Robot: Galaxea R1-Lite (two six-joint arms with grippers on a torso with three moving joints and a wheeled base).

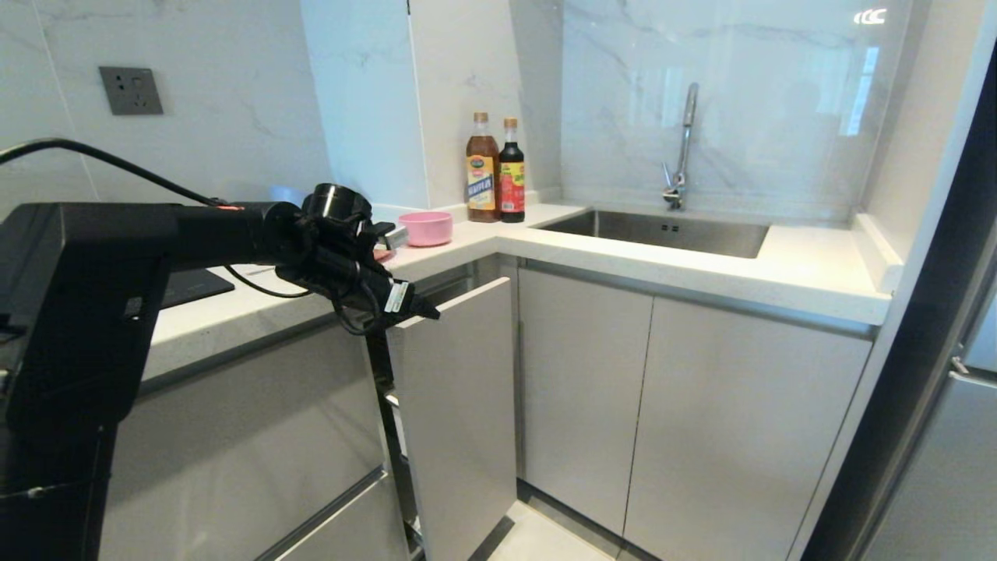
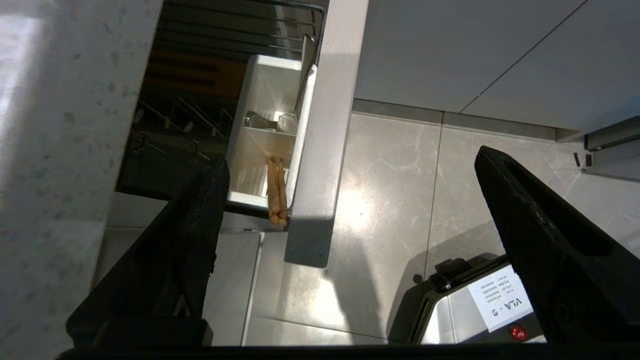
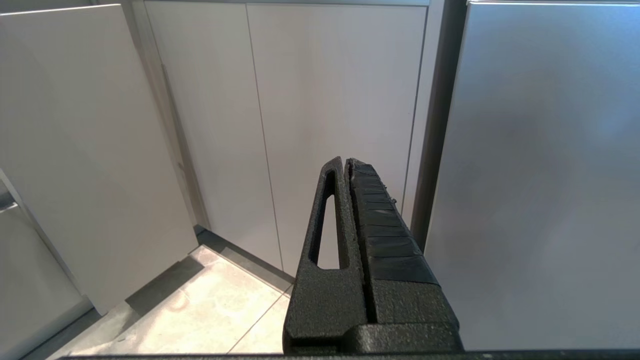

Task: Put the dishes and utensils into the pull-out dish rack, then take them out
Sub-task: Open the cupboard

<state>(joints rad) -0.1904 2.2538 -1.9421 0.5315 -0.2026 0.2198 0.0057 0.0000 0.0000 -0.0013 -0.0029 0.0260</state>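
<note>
Chopsticks (image 2: 276,190) already stand in the pulled-out dish rack's white utensil box (image 2: 265,90); the pink bowl (image 1: 425,227) waits on the table (image 1: 623,261). Left pincer (image 2: 345,210) hangs above, jaws apart, empty. Right pincer (image 3: 347,167) is parked, closed together.

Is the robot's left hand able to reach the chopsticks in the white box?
Probably yes: the left hand hangs open above the pulled-out rack, and the chopsticks stand uncovered in the white box.
</note>
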